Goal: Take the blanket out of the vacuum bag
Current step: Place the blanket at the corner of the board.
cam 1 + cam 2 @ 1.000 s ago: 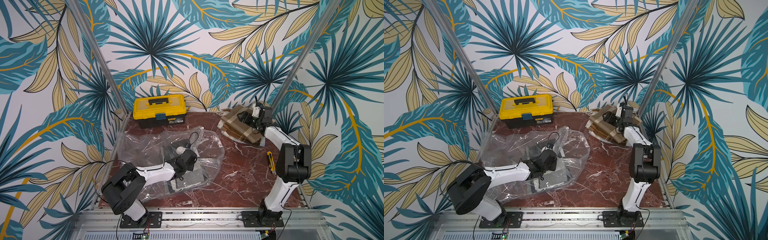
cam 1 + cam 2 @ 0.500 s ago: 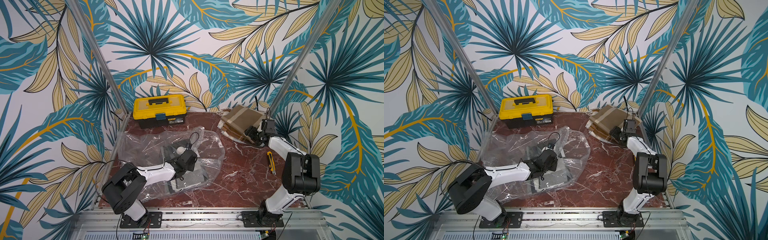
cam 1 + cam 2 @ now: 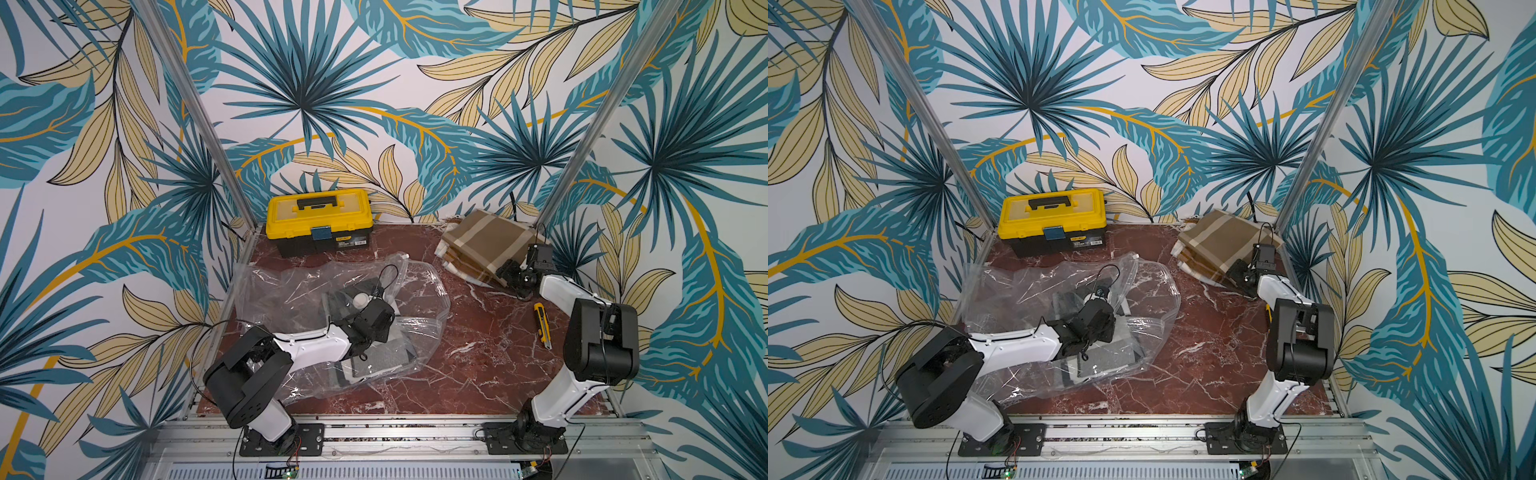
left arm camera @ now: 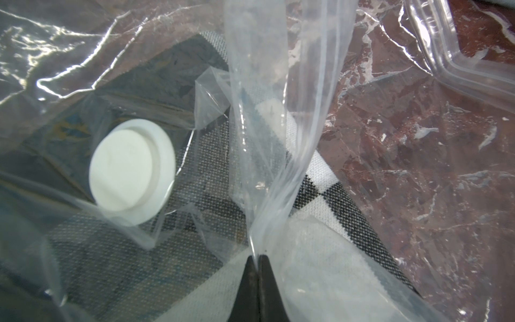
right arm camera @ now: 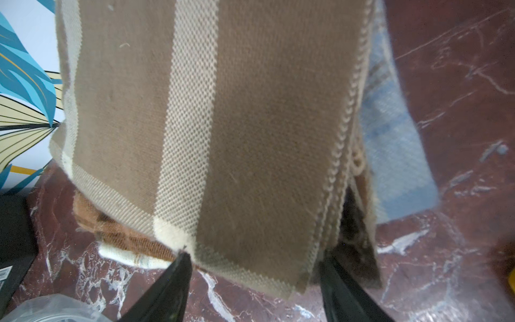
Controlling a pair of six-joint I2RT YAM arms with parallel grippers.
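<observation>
A yellow toolbox (image 3: 319,220) stands at the back of the worktop (image 3: 478,357), beyond the left tool (image 4: 257,255) and well apart from it. A yellow utility knife (image 3: 542,326) lies beside the right arm, behind the right tool (image 5: 253,256). Just ahead of that tool sits a stack of folded cloths. A brown blanket (image 3: 482,243) with cream stripes is on top, with an orange-brown plaid (image 5: 122,231) and a pale blue cloth (image 5: 395,156) under it.

The worktop is dark red marble with white veins. Walls (image 3: 374,83) printed with teal and tan palm leaves close it in, and slanting metal posts (image 3: 195,112) rise from the back corners.

The vacuum bag (image 3: 282,286) lies crumpled under and around the left tool, whose jaws are pressed together on a pinched-up fold of the clear plastic. The bag's round white valve (image 4: 131,178) sits just beside that tool. A checked blanket (image 4: 323,184) in grey, black and white lies inside the bag beneath it.

The right tool's jaws stand apart, one on either side of the brown blanket's near corner. One tip is at the cloth's edge; I cannot tell whether it presses.
</observation>
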